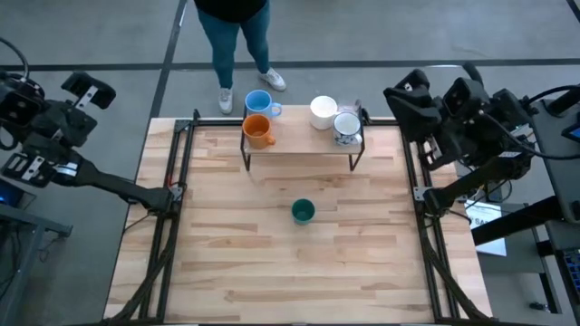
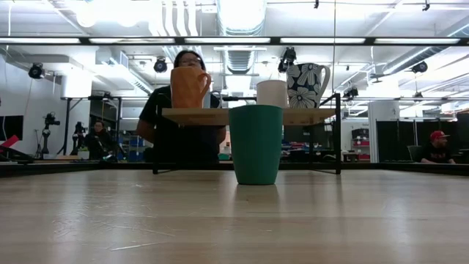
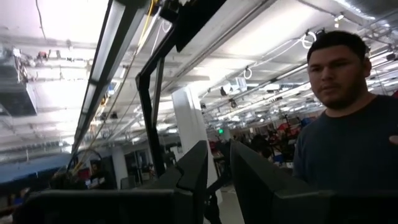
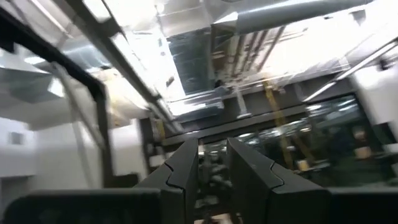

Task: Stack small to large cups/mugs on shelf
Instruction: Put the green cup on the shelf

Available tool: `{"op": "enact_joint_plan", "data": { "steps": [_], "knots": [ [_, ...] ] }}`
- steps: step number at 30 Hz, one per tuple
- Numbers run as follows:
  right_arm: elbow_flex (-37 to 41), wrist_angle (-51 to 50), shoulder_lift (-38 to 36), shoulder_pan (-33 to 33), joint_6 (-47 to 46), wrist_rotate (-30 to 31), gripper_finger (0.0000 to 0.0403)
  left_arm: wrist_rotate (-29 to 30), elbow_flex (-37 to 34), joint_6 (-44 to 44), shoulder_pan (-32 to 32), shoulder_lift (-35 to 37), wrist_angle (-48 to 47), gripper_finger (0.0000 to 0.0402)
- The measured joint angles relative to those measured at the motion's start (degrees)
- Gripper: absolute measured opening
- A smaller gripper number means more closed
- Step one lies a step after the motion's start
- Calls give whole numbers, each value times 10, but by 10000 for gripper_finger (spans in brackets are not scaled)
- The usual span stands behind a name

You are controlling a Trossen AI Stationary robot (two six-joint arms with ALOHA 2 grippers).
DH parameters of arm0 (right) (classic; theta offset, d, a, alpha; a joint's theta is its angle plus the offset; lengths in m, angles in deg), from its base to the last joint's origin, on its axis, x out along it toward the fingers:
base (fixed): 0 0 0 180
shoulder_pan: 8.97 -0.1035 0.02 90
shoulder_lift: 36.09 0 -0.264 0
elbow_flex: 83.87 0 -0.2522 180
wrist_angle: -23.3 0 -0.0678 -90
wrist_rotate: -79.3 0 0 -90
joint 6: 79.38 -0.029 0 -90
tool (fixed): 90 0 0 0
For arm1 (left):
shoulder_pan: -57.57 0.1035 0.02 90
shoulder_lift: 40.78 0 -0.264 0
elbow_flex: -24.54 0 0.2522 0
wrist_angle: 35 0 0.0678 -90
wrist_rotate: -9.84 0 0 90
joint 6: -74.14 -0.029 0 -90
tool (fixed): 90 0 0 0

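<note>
Only the left hand sits parked off the tabletop's (image 1: 227,263) edge, folded back at its side; the right hand (image 4: 212,177) is moving, raised near the back right corner beside the shelf, each pointing up toward the ceiling with a narrow gap between its fingers and nothing held. On the shelf (image 1: 299,147) at the far edge stand the orange mug (image 1: 258,131), the white mug (image 1: 323,111) and the flower-patterned mug (image 1: 347,128); the blue mug (image 1: 259,103) is just behind the orange one. The green cup (image 1: 303,212) stands alone mid-tabletop, well apart from the shelf, and looks to be the piece next in line. A clean job would mean opening wide, coming straight down over its rim, and lifting high enough to clear the shelf's edge and the mugs already there. A person (image 1: 237,36) stands just beyond the shelf.
</note>
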Motion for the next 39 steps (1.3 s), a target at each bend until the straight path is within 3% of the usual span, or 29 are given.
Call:
{"op": "enact_joint_plan", "data": {
  "steps": [9,13,17,30,39],
  "knots": [
    [0,-11,7,0,57,19,68,0,0,0,0,-7,20,57],
    [0,-47,11,0,124,22,68,0,0,0,0,-7,19,57],
    [0,-64,20,0,172,75,70,0,0,0,0,-6,18,57],
    [0,-59,32,0,177,86,70,0,-1,0,0,-12,20,57],
    [0,-63,32,0,177,96,72,0,-1,-8,0,-30,106,57]
  ]
}}
